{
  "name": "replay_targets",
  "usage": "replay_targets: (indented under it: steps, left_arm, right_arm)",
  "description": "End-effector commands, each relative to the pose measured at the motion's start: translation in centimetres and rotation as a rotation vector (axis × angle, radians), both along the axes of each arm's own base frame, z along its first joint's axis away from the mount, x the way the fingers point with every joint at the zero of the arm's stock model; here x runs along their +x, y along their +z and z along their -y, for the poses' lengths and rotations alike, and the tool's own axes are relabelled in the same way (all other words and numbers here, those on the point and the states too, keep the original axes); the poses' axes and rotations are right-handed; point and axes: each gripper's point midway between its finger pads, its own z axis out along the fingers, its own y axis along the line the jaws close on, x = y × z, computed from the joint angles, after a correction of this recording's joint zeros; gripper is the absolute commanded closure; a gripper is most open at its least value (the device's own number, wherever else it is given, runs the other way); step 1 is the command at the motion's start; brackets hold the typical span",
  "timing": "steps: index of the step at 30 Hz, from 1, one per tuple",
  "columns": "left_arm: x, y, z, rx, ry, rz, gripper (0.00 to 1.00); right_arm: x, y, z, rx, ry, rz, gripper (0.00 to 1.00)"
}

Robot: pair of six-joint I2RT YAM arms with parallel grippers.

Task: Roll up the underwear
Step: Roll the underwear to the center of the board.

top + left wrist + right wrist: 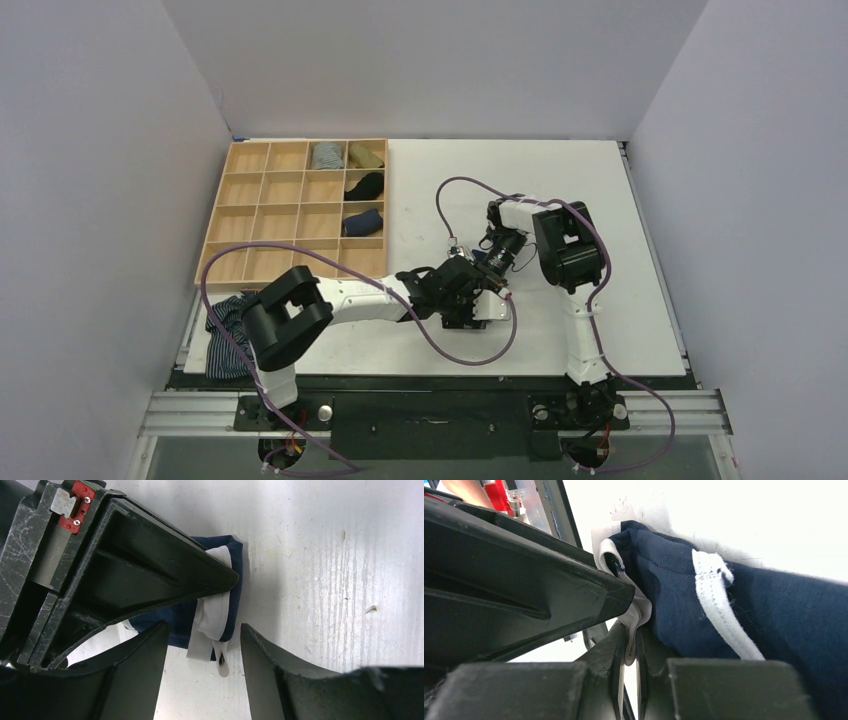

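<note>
Though right jaws clench only the white waistband edge of the underwear [724, 610], bunched mid-frame on the desk [620, 200], left jaws stand released astride it. Risk: thin hem slips out, bundle springs loose; left jaws closing may snag trim.

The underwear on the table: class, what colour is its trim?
White trim on navy-blue underwear; the right wrist view shows it best.

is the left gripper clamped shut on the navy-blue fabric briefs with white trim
No, the left gripper stands open, its fingers apart either side of the briefs.
</note>
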Motion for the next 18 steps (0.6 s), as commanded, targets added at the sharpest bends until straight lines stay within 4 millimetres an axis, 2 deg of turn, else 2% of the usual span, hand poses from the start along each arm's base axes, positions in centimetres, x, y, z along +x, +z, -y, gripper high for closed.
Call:
replay_targets:
  steps: [1,5,9,13,14,16,18]
  left_arm:
    - [0.6,1.2,1.7,-0.045,-0.020,0.019,0.48]
    - [-0.1,0.4,1.8,-0.036,-0.039,-0.023,0.50]
    - [-0.8,-0.5,2.0,-0.030,-0.046,-0.076,0.57]
    - [-1.6,-1.5,1.9,-0.007,-0.054,-0.136,0.77]
    - [-1.7,-1.6,2.1,-0.005,-0.055,-0.149,0.87]
    - [-2.1,-1.9,2.0,0.012,-0.058,-0.198,0.99]
    - [-2.6,-2.1,2.0,0.025,-0.056,-0.264,1.00]
  right_arm:
    - [0.5,0.7,-0.5,0.041,-0.027,0.013,1.00]
    - [0.5,0.8,-0.5,0.041,-0.023,0.019,1.00]
    - [0.5,0.9,-0.5,0.041,-0.025,0.020,1.00]
    - [0.6,0.9,-0.5,0.041,-0.024,0.026,1.00]
    - [0.7,0.9,-0.5,0.040,-0.026,0.027,1.00]
    - [0.9,1.1,-0.6,0.039,-0.034,0.029,1.00]
    - [1.2,1.3,-0.5,0.039,-0.037,0.045,0.98]
